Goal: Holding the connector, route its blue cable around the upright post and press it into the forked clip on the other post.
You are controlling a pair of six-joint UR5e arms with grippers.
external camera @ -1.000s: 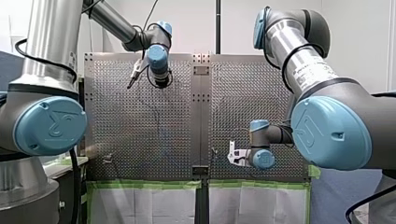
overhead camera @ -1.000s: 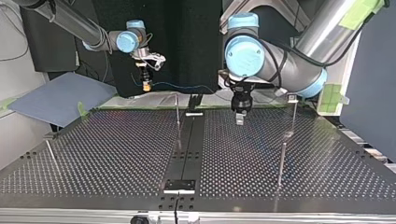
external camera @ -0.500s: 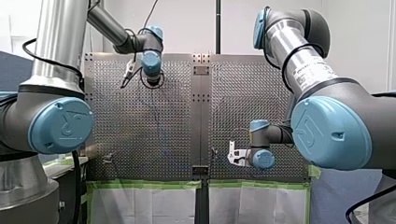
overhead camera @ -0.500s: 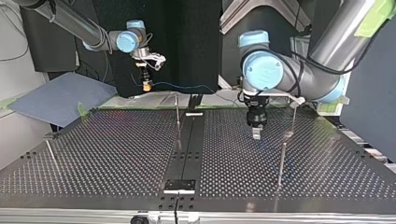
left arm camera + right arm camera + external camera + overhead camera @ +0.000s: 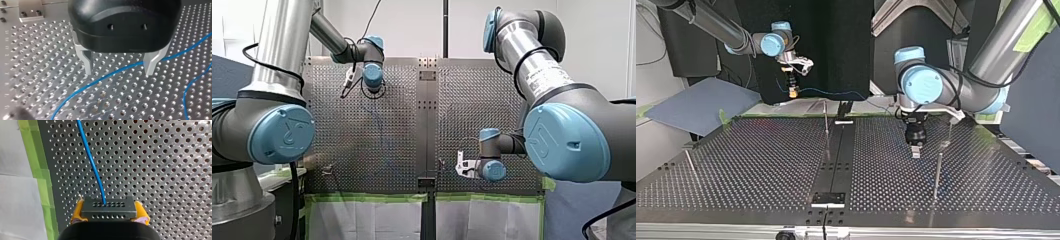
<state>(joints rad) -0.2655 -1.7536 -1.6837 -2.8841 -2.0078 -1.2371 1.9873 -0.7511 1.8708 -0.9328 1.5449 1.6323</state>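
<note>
connector (image 5: 108, 208) sits clamped between the yellow pads (image 5: 77, 213) of my right gripper (image 5: 793, 91), at the top view's left, over the table's (image 5: 761, 165) edge on the arms' side. from its face the blue cable (image 5: 91, 162) leaves straight ahead. in the top view it trails rightward, behind a thin upright post (image 5: 826, 120) near the table's middle.

further right, my left gripper (image 5: 119, 72) hangs low over the perforated plate, its metal fingers (image 5: 87, 63) spread with nothing between them. the cable lies on the table right under that gap. its long axis runs slantwise, closer to the line from one finger to the other than across it. i judge a pinch would need the wrist turned first, or the fingers would straddle the cable lengthwise. my left arm is the nearer one to this slack.

right again stands a slim post (image 5: 937, 172) with a second post (image 5: 949, 134) behind it. which one carries the forked clip i cannot make out. no bin or tray shows, and as far as these views tell the cable sits in no clip yet.
</note>
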